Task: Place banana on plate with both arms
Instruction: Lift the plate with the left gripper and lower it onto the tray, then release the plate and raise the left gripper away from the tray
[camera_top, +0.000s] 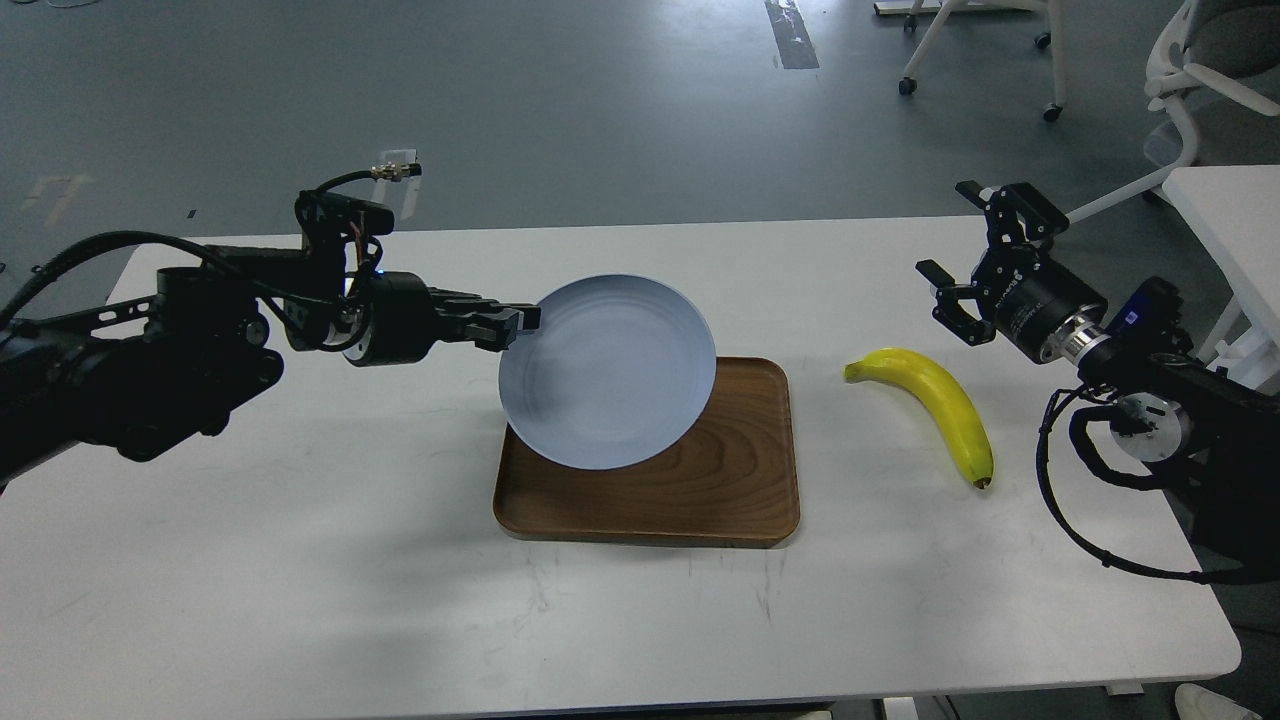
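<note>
My left gripper is shut on the left rim of the pale blue-grey plate and holds it lifted above the left half of the brown wooden tray. The plate is tilted towards me. The yellow banana lies on the white table to the right of the tray, stem to the left and dark tip towards me. My right gripper is open and empty, hovering just beyond and to the right of the banana.
The white table carries only the tray, the banana and my arms. Another white table and wheeled chairs stand on the grey floor at the far right.
</note>
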